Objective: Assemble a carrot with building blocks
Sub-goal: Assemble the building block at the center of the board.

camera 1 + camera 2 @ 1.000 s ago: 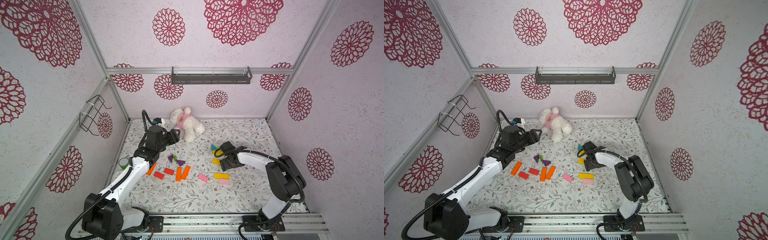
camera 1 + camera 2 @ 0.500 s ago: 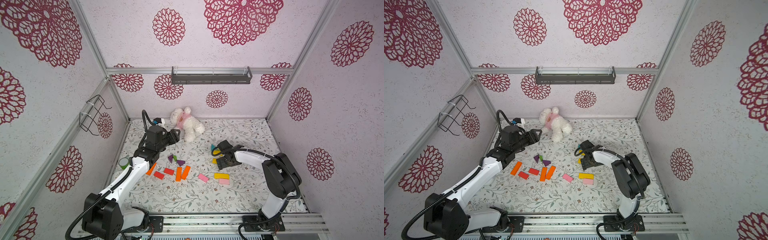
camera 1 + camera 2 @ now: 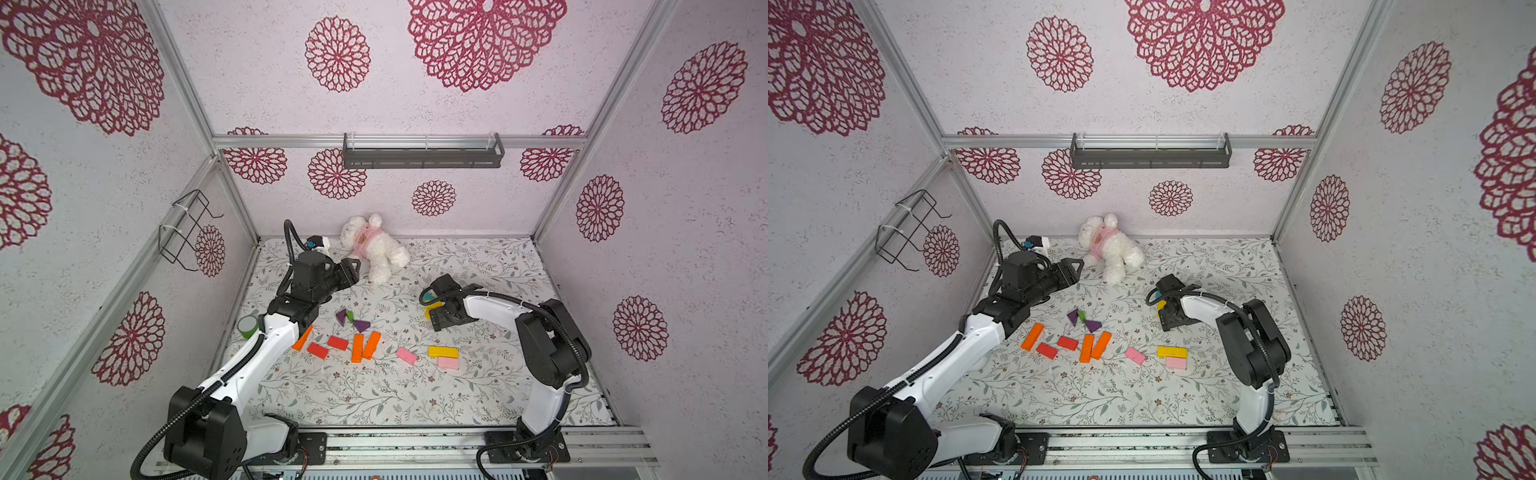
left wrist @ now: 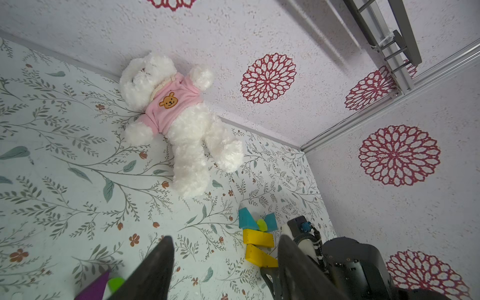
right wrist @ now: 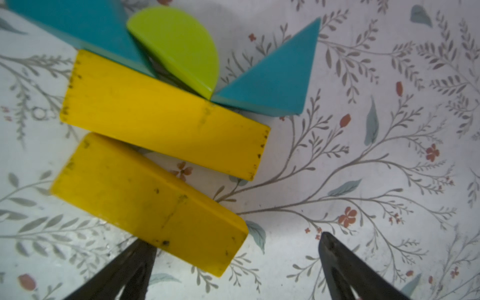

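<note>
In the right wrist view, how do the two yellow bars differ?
The farther yellow painted bar abuts the teal triangular blocks and lime half-disc; the nearer yellow painted bar, just ahead of the open right pincer, touches neither. The nearer lies skewed to the farther, their gap widening toward one end. Both lie flat, unheld.

In both top views the right arm [image 3: 494, 305] lies over its own fingers, and of the yellow bars [image 3: 432, 308] and teal triangles [image 3: 427, 296] beneath it only slivers show. In the right wrist view one teal triangle [image 5: 78, 23] runs off the edge, and the right gripper [image 5: 234, 237] shows just its dark, blurred tips. In the left wrist view a purple triangle [image 4: 94, 288] is cut by the edge and a green block is partly behind a blurred finger [image 4: 153, 270]. In a top view the left arm [image 3: 266, 357] covers part of the green cup [image 3: 247, 333] and one end of an orange bar [image 3: 302, 338]. A white thing [image 3: 319, 243] by the back wall is a teddy bear in a pink shirt.
</note>
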Action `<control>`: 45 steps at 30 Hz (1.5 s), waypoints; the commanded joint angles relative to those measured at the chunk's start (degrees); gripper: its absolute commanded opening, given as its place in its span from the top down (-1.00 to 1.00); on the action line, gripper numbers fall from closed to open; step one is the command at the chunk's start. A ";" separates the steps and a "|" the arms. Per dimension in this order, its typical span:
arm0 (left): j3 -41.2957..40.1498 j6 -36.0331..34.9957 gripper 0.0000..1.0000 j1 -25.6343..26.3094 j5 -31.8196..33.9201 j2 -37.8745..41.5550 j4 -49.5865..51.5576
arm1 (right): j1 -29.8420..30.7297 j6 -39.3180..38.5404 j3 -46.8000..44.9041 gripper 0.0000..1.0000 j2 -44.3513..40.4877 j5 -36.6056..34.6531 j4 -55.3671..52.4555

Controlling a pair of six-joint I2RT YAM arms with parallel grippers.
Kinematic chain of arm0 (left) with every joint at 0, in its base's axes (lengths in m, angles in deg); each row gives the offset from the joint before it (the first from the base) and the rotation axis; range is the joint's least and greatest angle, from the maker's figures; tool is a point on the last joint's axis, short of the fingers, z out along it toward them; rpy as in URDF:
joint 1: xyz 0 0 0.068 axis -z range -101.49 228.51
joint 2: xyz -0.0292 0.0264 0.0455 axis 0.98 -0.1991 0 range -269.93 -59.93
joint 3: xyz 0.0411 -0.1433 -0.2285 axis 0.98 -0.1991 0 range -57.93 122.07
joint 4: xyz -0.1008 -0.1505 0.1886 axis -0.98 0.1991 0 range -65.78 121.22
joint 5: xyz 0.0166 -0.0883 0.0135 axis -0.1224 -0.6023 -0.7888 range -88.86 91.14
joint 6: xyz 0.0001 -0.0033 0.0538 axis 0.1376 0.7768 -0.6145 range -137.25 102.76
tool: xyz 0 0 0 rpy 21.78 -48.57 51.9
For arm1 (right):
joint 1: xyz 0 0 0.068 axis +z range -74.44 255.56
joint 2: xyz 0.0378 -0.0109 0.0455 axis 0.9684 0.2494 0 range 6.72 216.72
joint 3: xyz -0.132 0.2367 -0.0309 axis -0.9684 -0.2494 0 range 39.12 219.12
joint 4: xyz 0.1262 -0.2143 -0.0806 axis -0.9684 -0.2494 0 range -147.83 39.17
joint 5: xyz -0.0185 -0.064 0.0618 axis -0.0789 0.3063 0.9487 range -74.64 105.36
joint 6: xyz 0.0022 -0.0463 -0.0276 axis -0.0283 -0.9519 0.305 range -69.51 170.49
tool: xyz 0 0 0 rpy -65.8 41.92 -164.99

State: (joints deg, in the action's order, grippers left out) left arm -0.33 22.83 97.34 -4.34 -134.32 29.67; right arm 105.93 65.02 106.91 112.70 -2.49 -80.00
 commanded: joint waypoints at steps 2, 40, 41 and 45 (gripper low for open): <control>0.58 -0.61 -0.31 0.25 0.53 -0.26 0.00 | -0.66 -0.90 0.59 -0.97 -0.60 -1.20 -2.73; 0.67 -0.20 -0.31 0.27 0.10 -1.10 0.00 | -2.51 -1.73 3.72 -0.85 -0.11 -2.41 -4.07; 0.67 -0.26 -0.31 0.29 0.10 -1.11 0.00 | -2.49 -1.69 3.75 -0.84 -0.17 -2.46 -4.01; 0.67 -0.19 -0.31 0.27 0.01 -1.20 0.00 | -2.48 -1.60 3.48 -0.85 0.06 -2.04 -3.75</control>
State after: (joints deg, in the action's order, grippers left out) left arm -0.33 22.83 97.34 -4.38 -135.06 29.71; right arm 103.83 64.03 109.33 113.11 -3.10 -82.45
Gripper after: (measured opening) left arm 0.656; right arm 0.923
